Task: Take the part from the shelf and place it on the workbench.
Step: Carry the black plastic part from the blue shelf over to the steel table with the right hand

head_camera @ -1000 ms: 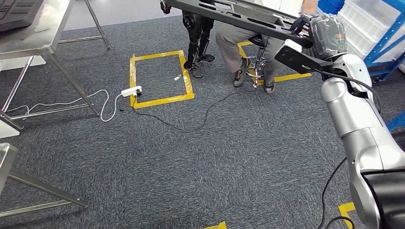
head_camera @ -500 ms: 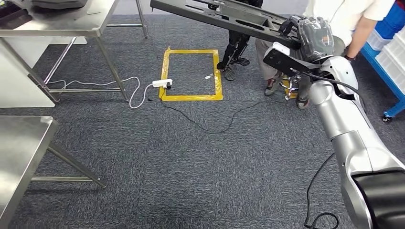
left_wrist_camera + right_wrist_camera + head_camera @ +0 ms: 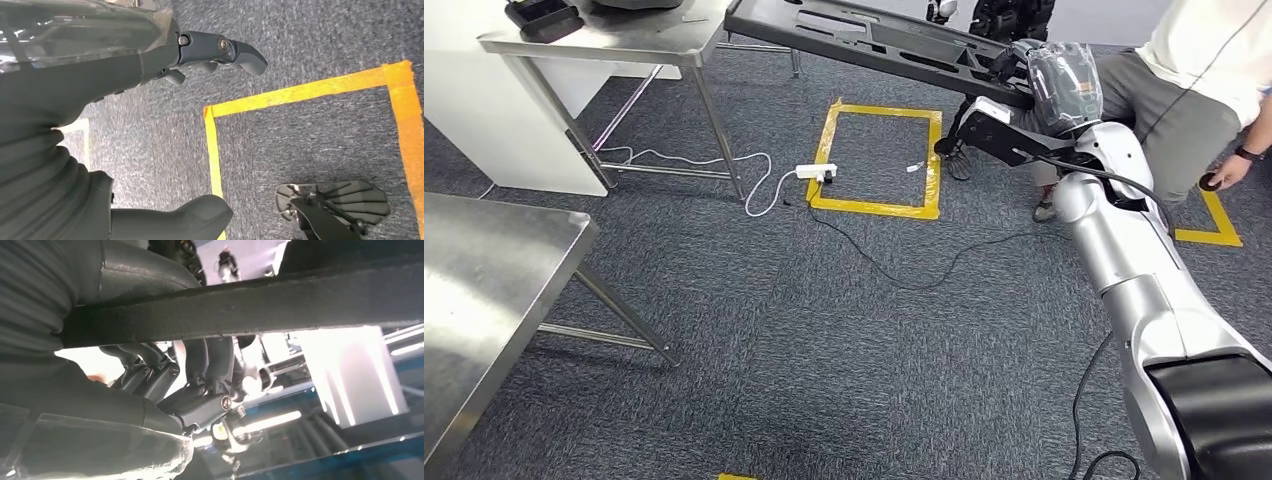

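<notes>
The part (image 3: 864,38) is a long, flat black panel with cut-outs. My right hand (image 3: 1049,80) grips it at its right end and holds it up high, so it reaches leftward toward the far steel table (image 3: 624,40). In the right wrist view the dark fingers (image 3: 200,370) curl around the part's black edge (image 3: 280,300). A nearer steel workbench (image 3: 484,270) stands at the lower left. My left hand (image 3: 75,125) hangs over the carpet, thumb and fingers apart, holding nothing.
A person (image 3: 1204,70) sits at the upper right, close to my right arm. On the carpet ahead lie a yellow tape square (image 3: 879,205), a white power strip (image 3: 816,172) and trailing cables. Dark items (image 3: 544,15) sit on the far table.
The camera has swung left: the tape square and the person have shifted right, and the steel tables now take up more of the view. My right hand still holds the part.
</notes>
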